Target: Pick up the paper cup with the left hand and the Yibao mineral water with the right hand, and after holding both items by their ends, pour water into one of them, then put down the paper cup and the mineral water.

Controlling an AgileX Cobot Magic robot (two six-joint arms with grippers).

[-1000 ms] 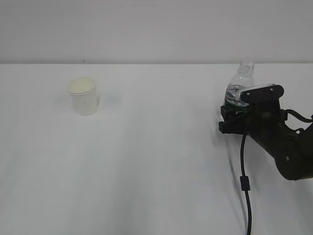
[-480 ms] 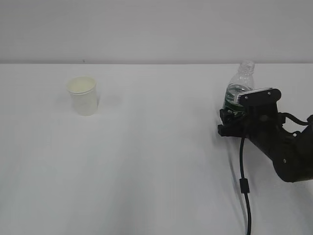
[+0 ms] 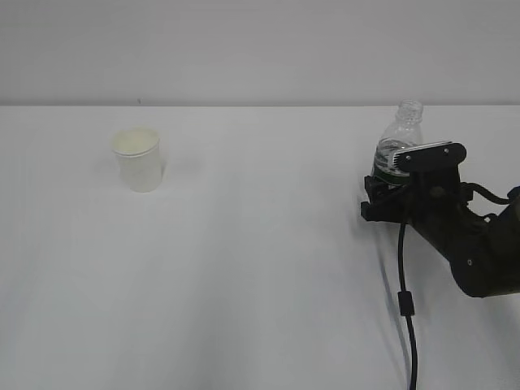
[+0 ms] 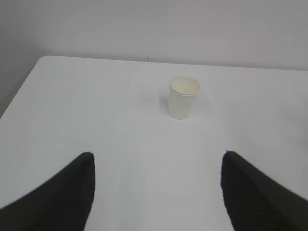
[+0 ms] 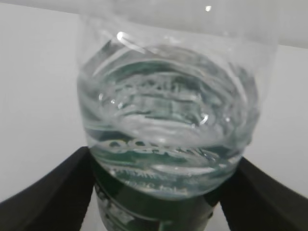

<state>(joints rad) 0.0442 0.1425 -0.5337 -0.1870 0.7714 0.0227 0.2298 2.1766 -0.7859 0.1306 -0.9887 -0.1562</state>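
Observation:
The paper cup [image 3: 139,160] [image 4: 184,97] stands upright on the white table's [image 3: 260,276] left side, cream inside. My left gripper [image 4: 157,155] hangs open well short of the cup, nothing between its fingers; the exterior view does not show it. The Yibao mineral water [image 3: 399,140] [image 5: 168,120] stands upright on the right, capless, with clear water inside. My right gripper [image 3: 388,197] [image 5: 163,161] is open with a black finger on each side of the bottle's green label. Whether the fingers touch the bottle I cannot tell. The bottle's base is hidden behind the gripper.
A black cable [image 3: 404,292] hangs from the right arm down to the table's front edge. The table's left edge and rounded corner [image 4: 41,62] lie left of the cup. A plain grey wall stands behind the table.
The right gripper stays around the bottle. Cup and bottle have not moved.

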